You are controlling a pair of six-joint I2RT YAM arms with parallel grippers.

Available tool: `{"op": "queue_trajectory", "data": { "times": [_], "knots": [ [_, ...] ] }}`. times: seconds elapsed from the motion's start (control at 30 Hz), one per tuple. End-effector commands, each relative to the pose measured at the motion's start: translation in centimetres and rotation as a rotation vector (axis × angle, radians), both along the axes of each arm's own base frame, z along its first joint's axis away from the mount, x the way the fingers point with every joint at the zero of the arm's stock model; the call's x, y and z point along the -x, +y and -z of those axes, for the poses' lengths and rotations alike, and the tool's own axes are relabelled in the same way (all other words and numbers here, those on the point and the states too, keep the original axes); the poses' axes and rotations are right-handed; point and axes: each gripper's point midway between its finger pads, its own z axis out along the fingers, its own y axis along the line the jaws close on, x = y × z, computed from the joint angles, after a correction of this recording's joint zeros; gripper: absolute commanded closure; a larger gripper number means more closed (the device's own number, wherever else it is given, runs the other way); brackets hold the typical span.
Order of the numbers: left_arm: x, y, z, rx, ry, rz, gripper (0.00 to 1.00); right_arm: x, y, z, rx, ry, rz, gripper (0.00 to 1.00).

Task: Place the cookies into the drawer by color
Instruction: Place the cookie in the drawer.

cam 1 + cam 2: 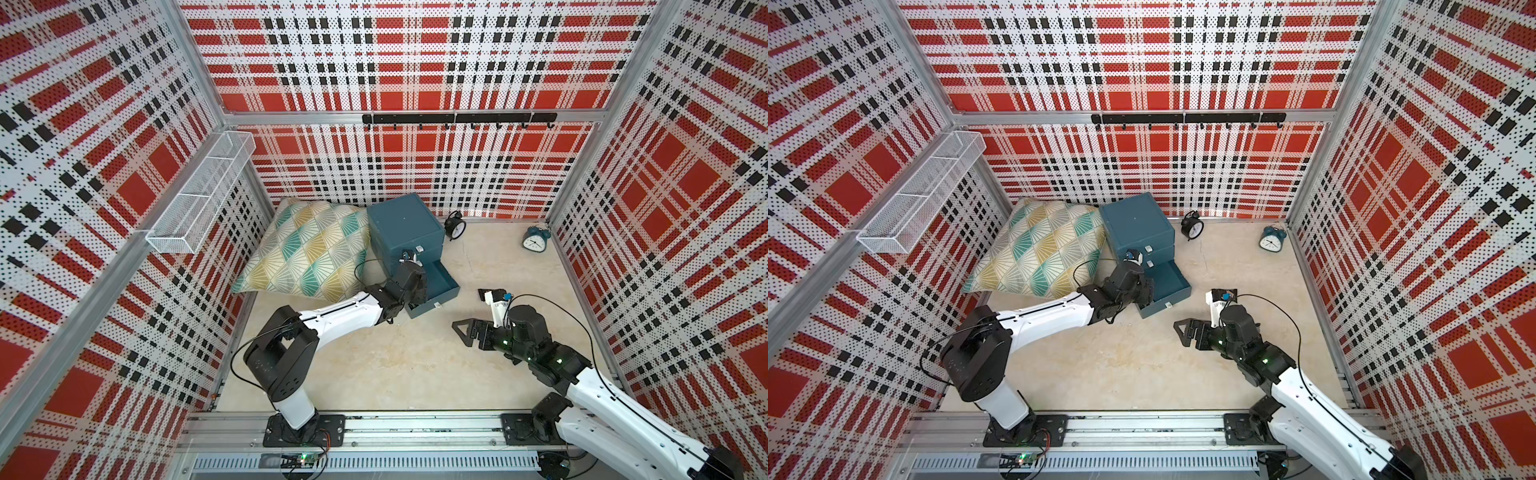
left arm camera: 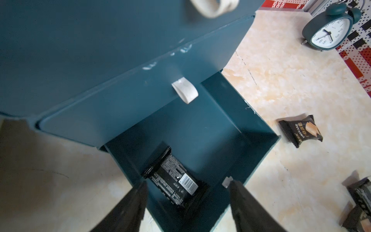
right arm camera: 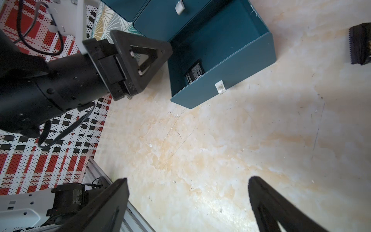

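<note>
The left pincer (image 2: 188,182) hangs released over the pulled-out bottom drawer (image 2: 259,152) of the cabinet (image 1: 405,222), jaws apart and holding nothing. Straight below it, between the lines of its fingers, a black packet (image 2: 172,176) lies inside, tucked toward the front wall. The right pincer (image 3: 188,178) is spread wide over bare tabletop (image 1: 395,365), also empty. Three more black packets, one (image 2: 300,130) alone and two together, lie on the tabletop beyond the drawer's far wall from the left pincer, off to one side of the right one. No white or yellow packets show, and the two upper drawers are shut.

Risks, as I judge them:
- The middle drawer's pull tab (image 2: 185,90) and front sit close ahead of the left pincer, so lifting out at a slant could snag them and drag the light cabinet.
- The stowed packet looks propped against the front wall, so another dropped on it may ride up and foul the drawer when it shuts.
- Both arms are near the drawer, and a reach by the right one could clip the left.

The tabletop is pale marbled and scuffed. Red, black and white plaid perforated panels (image 1: 415,62) wall it in, with a wire basket (image 1: 199,195), a hook rail (image 1: 457,118), a pillow (image 1: 307,249) and two clocks, black (image 1: 454,224) and teal (image 1: 535,239).
</note>
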Motion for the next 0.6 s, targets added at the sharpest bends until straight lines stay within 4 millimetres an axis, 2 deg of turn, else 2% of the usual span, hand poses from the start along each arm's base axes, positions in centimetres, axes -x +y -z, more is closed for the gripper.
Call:
{"op": "queue_trajectory", "data": {
  "times": [0.0, 0.3, 0.57],
  "knots": [
    [0.3, -1.1, -3.5, 0.070, -0.063, 0.037, 0.26, -0.9, -0.7, -1.5, 0.017, -0.041, 0.056, 0.00],
    [1.6, -3.4, -4.8, 0.095, -0.085, 0.089, 0.17, -1.7, -4.9, -1.2, 0.121, -0.024, 0.282, 0.00],
    [3.7, -7.0, -6.8, 0.163, -0.117, 0.204, 0.05, -3.0, -7.8, -0.8, 0.270, -0.024, 0.410, 0.00]
  ]
}}
